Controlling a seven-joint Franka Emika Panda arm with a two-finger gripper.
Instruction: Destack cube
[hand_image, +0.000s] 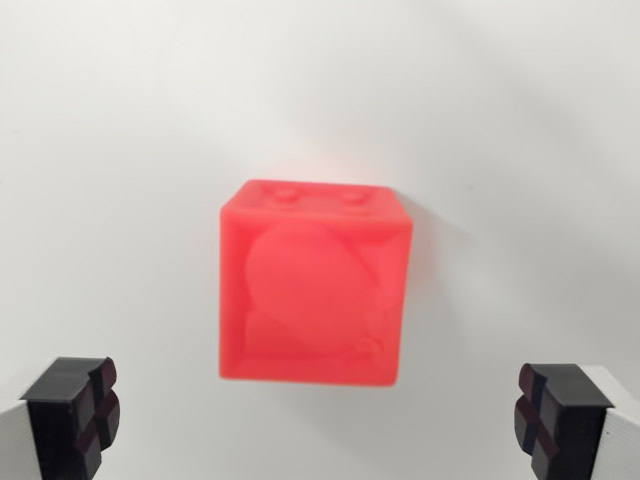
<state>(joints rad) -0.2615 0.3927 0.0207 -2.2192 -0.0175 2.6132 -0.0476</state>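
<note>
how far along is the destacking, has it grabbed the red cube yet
The cube looks already grabbed, set down and released. The tool is open, its black fingertips wide apart at the bottom corners, holding nothing. The blurry red plastic cube sits centred between them on the white surface, apparently let go. Whether another cube lies beneath cannot be told. Only backing away remains.

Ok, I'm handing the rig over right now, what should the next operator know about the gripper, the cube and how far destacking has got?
Gripper: open, empty, fingers wide apart at the bottom corners of the wrist view.
Red cube: centred on the white surface, beyond the fingertips, apparently let go.
Two cube faces show from here; whether another cube sits beneath it cannot be told.
Done: the cube looks already grasped, set down and released.
Left: probably just back the open gripper away, leaving the cube where it is.
</note>
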